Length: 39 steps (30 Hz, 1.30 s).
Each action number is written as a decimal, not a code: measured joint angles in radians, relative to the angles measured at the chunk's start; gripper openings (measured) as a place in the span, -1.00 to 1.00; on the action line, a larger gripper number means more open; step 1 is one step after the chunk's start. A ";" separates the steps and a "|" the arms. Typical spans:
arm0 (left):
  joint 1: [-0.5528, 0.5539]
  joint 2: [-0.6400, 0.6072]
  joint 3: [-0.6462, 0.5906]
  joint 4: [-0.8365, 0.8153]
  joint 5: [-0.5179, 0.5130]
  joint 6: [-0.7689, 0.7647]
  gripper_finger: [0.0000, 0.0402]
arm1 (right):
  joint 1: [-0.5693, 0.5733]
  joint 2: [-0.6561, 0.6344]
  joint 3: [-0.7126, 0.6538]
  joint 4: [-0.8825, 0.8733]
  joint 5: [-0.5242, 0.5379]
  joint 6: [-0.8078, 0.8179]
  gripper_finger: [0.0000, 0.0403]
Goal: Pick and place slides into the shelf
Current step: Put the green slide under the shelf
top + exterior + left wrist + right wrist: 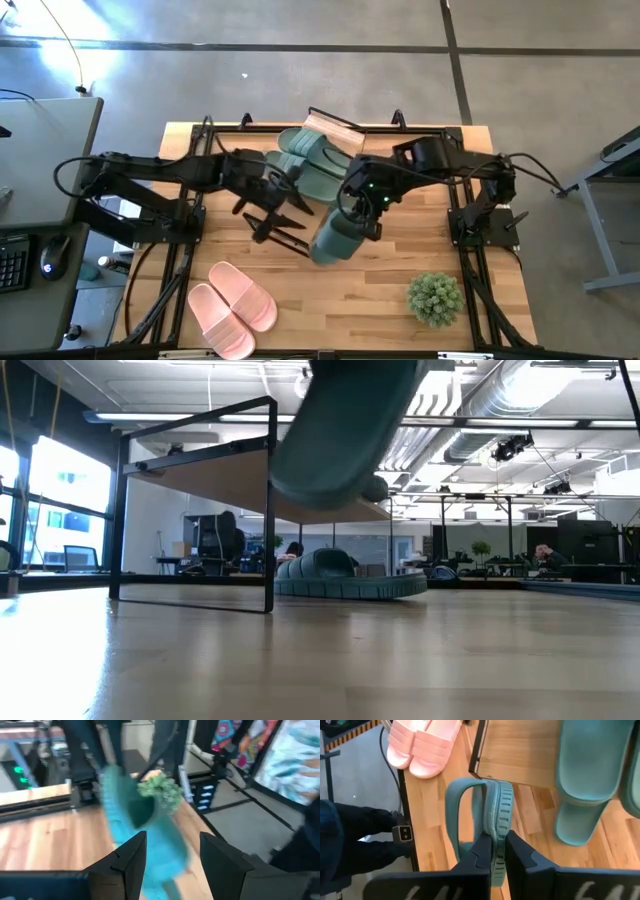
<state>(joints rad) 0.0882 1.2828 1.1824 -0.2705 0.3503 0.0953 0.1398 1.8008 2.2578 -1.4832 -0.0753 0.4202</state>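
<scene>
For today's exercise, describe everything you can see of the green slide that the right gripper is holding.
The green slide is a sage green, soft rubber-looking sandal with a wide arched strap and a ridged sole edge. The right gripper is shut on its sole, the strap bulging out to one side. It hangs clear of the table, toe end pointing down, in front of the shelf. Only the gripper's fingers touch it. In the low view it shows as a dark green shape dangling from above.
</scene>
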 joint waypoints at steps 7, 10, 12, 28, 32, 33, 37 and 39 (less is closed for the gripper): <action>-0.005 0.073 0.001 0.170 -0.044 -0.049 -0.16 | 0.026 -0.002 0.000 0.011 0.005 0.020 -1.00; -0.005 0.116 0.001 0.245 -0.033 -0.068 -0.16 | 0.034 -0.002 0.000 0.010 0.019 0.021 -1.00; -0.005 0.146 0.001 0.283 -0.014 -0.088 -0.16 | 0.037 -0.002 0.000 0.009 0.022 0.026 -1.00; -0.003 0.176 0.000 0.324 -0.069 -0.104 -0.16 | 0.038 -0.002 0.000 -0.007 0.042 0.001 -1.00; -0.003 0.176 0.000 0.326 -0.113 -0.104 -0.16 | 0.038 -0.002 0.000 0.005 0.037 -0.020 -1.00; -0.003 0.176 0.000 0.324 -0.120 -0.104 -0.16 | 0.038 -0.003 0.000 0.011 0.031 -0.032 -1.00; -0.003 0.176 0.000 0.319 -0.127 -0.104 -0.16 | 0.037 -0.003 0.000 0.026 0.019 -0.059 -1.00; -0.004 0.176 0.000 0.320 -0.127 -0.104 -0.16 | 0.038 -0.003 0.000 0.032 0.018 -0.062 -1.00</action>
<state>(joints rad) 0.0845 1.4590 1.1828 0.0496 0.2235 -0.0091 0.1780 1.7981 2.2578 -1.4510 -0.0570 0.3581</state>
